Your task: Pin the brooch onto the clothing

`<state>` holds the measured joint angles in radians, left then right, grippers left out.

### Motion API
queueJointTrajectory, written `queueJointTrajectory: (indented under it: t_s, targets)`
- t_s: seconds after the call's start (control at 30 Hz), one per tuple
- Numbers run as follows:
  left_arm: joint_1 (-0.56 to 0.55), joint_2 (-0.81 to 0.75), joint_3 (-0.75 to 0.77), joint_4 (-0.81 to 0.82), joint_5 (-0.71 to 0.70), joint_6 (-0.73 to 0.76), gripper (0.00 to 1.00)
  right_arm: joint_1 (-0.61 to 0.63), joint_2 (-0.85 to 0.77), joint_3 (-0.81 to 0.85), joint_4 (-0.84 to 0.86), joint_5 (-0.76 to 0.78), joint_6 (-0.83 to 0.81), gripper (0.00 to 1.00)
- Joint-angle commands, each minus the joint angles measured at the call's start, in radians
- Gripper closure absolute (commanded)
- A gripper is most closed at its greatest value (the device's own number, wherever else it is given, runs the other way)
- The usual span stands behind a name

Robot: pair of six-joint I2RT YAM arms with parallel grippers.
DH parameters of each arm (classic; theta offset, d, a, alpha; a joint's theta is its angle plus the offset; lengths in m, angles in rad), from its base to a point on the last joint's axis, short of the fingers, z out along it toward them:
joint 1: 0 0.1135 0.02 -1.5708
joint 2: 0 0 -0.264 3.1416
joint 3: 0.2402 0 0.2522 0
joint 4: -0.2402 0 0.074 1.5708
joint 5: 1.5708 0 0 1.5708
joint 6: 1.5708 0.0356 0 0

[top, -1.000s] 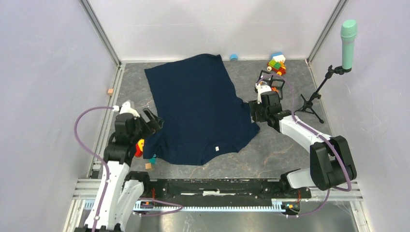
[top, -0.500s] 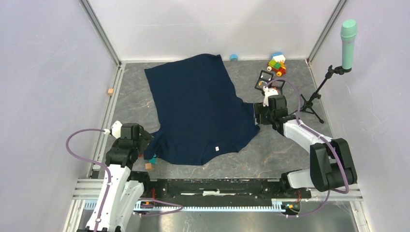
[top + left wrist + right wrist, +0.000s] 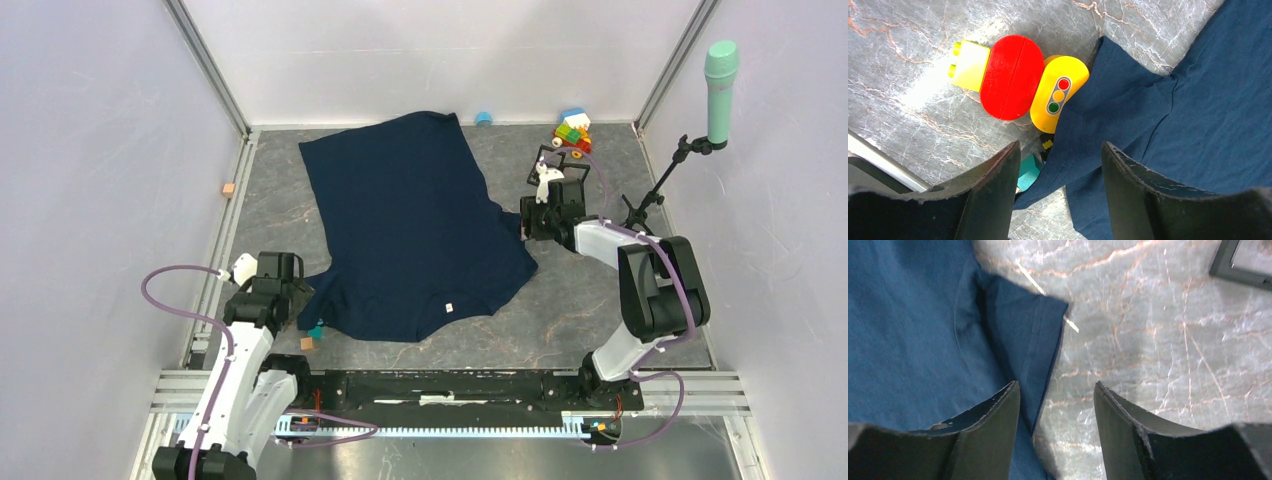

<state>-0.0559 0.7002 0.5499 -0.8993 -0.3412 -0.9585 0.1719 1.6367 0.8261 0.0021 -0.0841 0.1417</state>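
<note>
Clothing [image 3: 410, 230] spread flat | left gripper [image 3: 1058, 165] jaws apart, empty, over its edge | right gripper [image 3: 1055, 405] jaws apart, empty, opposite edge

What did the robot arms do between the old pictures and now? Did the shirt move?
The left gripper pulled back toward its base and sank low over the shirt's left sleeve, beside the toy blocks. The right gripper edged slightly farther along the right sleeve while its elbow folded in. Neither took hold of anything; both stand open. The shirt and toy blocks stayed put.
</note>
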Motion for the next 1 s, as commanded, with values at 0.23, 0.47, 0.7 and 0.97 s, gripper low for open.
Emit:
queueJointTrajectory:
  t_s: [0.23,0.47,0.7,0.97]
  targets:
    - [0.002,0.034,-0.044,0.113,0.009,0.013,0.50,0.025,0.140,0.141,0.011,0.066,-0.030,0.51]
    - [0.003,0.031,-0.044,0.141,0.001,0.038,0.74,0.054,0.135,0.102,0.036,0.055,-0.020,0.51]
    - [0.013,0.021,-0.041,0.154,-0.012,0.046,0.93,0.076,0.129,0.084,0.044,0.018,-0.027,0.65]
    - [0.039,-0.015,-0.015,0.131,-0.067,0.058,0.98,0.068,0.113,0.099,-0.050,0.238,-0.036,1.00]
